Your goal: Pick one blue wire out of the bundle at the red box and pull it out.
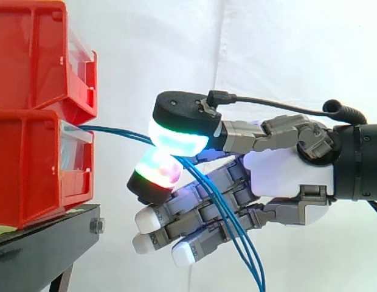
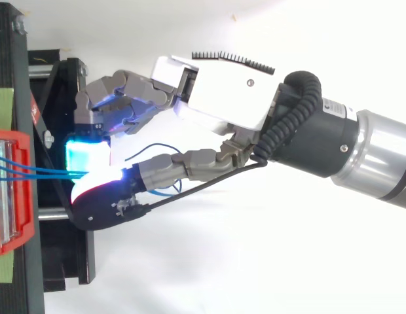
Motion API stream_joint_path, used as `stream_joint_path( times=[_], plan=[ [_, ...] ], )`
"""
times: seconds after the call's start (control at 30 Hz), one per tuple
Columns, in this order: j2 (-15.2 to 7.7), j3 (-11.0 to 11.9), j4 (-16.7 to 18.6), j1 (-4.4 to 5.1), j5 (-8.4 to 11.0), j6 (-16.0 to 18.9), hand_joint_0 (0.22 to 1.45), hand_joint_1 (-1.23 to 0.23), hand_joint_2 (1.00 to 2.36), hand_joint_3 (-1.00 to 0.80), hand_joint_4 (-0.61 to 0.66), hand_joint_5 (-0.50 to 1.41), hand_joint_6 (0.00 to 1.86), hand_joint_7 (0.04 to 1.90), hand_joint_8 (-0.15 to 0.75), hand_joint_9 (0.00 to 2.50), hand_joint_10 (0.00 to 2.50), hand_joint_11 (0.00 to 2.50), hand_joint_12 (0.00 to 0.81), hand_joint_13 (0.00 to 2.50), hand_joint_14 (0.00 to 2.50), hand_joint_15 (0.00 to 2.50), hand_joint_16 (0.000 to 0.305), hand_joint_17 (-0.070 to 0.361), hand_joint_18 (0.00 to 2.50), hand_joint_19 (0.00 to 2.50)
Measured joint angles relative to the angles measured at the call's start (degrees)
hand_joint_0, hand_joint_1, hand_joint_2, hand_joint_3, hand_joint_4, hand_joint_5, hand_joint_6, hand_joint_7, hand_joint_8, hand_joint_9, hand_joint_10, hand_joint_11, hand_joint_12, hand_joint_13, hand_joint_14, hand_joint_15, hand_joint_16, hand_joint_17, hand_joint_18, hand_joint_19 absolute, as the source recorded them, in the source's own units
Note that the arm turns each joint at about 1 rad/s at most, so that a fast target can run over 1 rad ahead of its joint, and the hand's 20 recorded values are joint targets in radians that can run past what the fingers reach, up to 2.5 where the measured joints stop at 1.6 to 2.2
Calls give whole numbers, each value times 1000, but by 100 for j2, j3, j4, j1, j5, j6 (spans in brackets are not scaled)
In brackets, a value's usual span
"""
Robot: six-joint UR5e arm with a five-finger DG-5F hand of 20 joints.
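Thin, smooth blue wires (image 1: 115, 131) from the lower boxy red bin (image 1: 30, 176) are pinched between the hand's (image 1: 286, 173) glowing pads (image 1: 176, 140). A black stand (image 1: 42, 243) and white curtain (image 1: 267, 48) are seen.

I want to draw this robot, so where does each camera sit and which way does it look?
Side view: sits beside the work at about its height, looking level across at the red bins on the left; the hand reaches in from the right, pinching the blue wires.
Top view: sits above the work, looking down on the black stand; the hand and the arm come in from the right.
Shared: both show the same hand, red bins and blue wires.
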Motion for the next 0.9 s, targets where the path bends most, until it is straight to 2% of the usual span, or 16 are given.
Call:
stream_joint_path(
  times=[0.1, 0.2, 0.37, 0.4, 0.5, 0.57, 0.73, 0.9],
  plan=[
    [19, 2, -35, 0, -8, 19, 646, -816, 1017, -247, 181, -187, 855, 1051, 361, 780, 17, 543, 438, 492, 5, 161, 59, 132, 661, 429],
    [74, 3, -123, 3, -15, 35, 697, -878, 1018, -230, 195, -199, 863, 1030, 358, 767, 15, 571, 438, 491, 5, 153, 59, 132, 666, 412],
    [182, 3, -400, 1, -20, 59, 738, -899, 1004, -437, 289, -189, 844, 913, 347, 775, 14, 547, 433, 499, 5, 143, 58, 131, 672, 401],
    [203, 3, -487, 1, -23, 66, 727, -898, 1001, -480, 334, -181, 824, 948, 342, 781, 14, 527, 428, 508, 5, 147, 58, 130, 673, 407],
    [241, 3, -700, 0, -45, 75, 649, -835, 1000, -500, 346, -153, 777, 1114, 344, 836, 13, 471, 430, 528, 5, 155, 57, 129, 674, 437],
    [263, 3, -808, 1, -74, 79, 635, -823, 1002, -475, 338, -147, 772, 1173, 338, 839, 12, 451, 427, 530, 5, 154, 57, 129, 675, 444],
    [287, 3, -976, 0, -197, 84, 625, -804, 1016, -254, 221, -155, 806, 1283, 350, 838, 12, 453, 431, 531, 5, 159, 58, 130, 682, 443],
    [289, 3, -991, -2, -248, 85, 697, -875, 1016, -249, 254, -189, 829, 1098, 358, 766, 13, 520, 438, 516, 5, 149, 59, 132, 686, 407]
  ],
)
